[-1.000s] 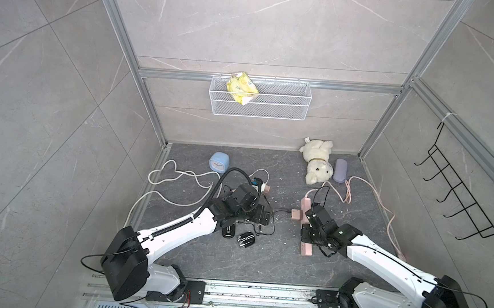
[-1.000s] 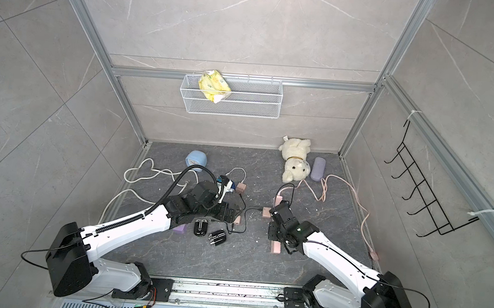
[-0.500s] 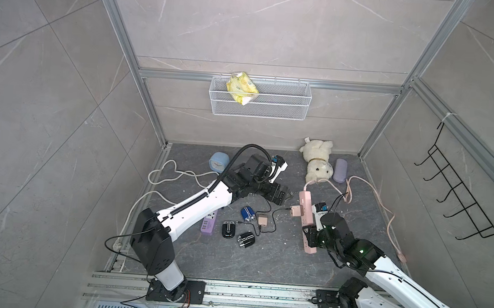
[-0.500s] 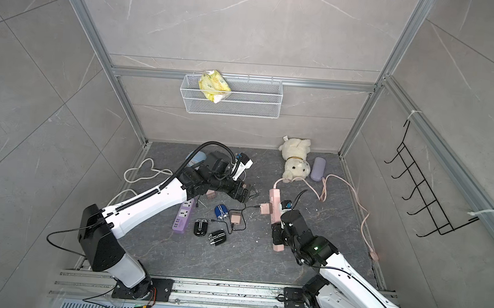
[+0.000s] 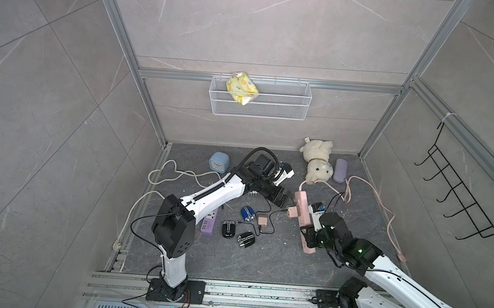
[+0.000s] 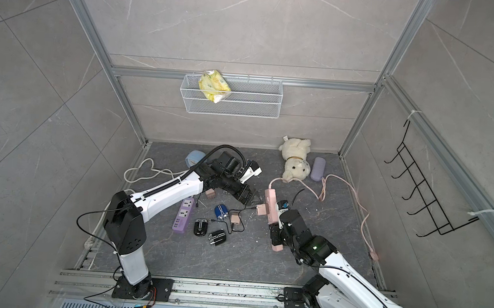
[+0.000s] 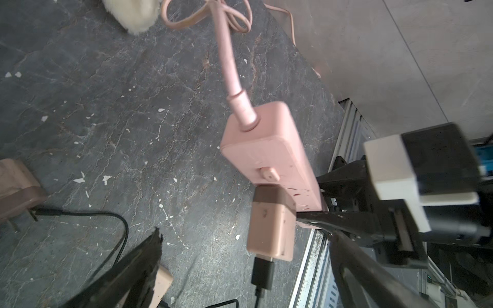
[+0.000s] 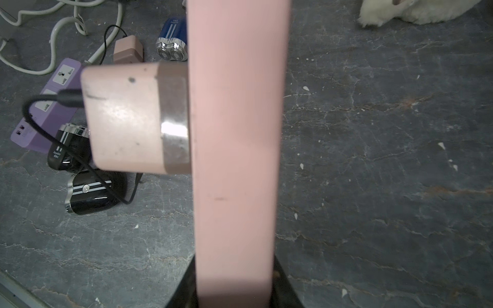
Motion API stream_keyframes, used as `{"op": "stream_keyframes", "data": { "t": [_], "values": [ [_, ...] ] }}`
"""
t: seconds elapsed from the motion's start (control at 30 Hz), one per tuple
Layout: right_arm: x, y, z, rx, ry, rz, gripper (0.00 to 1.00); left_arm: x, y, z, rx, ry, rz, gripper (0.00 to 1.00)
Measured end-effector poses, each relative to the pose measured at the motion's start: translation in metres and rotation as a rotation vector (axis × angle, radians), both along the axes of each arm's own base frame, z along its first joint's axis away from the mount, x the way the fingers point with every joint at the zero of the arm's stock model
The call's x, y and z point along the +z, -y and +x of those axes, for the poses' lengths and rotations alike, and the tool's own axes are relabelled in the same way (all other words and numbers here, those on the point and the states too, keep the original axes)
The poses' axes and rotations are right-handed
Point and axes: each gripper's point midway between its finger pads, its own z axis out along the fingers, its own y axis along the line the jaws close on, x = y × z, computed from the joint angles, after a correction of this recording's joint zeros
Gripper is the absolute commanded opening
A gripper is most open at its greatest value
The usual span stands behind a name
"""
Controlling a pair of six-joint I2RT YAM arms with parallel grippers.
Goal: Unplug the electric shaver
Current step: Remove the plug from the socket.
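Right fingers [image 8: 283, 291]: clamped on raised pink plastic power strip [image 5: 302, 207] | left fingers [image 7: 128, 272]: spread beside pink cube charger [image 5: 291, 212] (plugged into strip) | blue twin-head electric shaver [image 5: 247, 214]: on dark desk [image 5: 262, 260], strip's 9 o'clock.

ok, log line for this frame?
left gripper: open, by adapter | right gripper: shut on strip | adapter: plugged into strip | unplug: not yet done

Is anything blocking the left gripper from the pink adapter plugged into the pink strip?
Nothing visible does. The open left gripper faces the pink adapter on the pink power strip; only the adapter's own black cable trails toward it.
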Motion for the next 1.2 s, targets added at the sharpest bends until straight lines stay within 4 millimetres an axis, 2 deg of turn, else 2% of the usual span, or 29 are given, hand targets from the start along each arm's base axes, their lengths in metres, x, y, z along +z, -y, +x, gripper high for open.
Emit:
{"op": "stream_keyframes", "data": {
  "t": [0.17, 0.6, 0.9, 1.07, 1.2],
  "values": [
    [0.000, -0.002, -0.001, 0.007, -0.001, 0.002, 0.00, 0.006, 0.005, -0.006, -0.040, -0.009, -0.027, 0.95],
    [0.002, -0.010, -0.004, 0.043, -0.003, 0.027, 0.00, -0.011, 0.016, -0.018, -0.135, -0.037, -0.014, 0.90],
    [0.002, -0.011, -0.004, 0.049, -0.001, 0.025, 0.00, -0.027, 0.019, -0.027, -0.180, -0.113, 0.007, 0.79],
    [0.003, -0.011, -0.004, 0.050, 0.000, 0.025, 0.00, -0.031, 0.017, -0.032, -0.200, -0.139, 0.016, 0.63],
    [0.003, -0.011, -0.004, 0.050, 0.003, 0.021, 0.00, -0.030, 0.017, -0.035, -0.208, -0.148, 0.011, 0.56]
  ]
}}
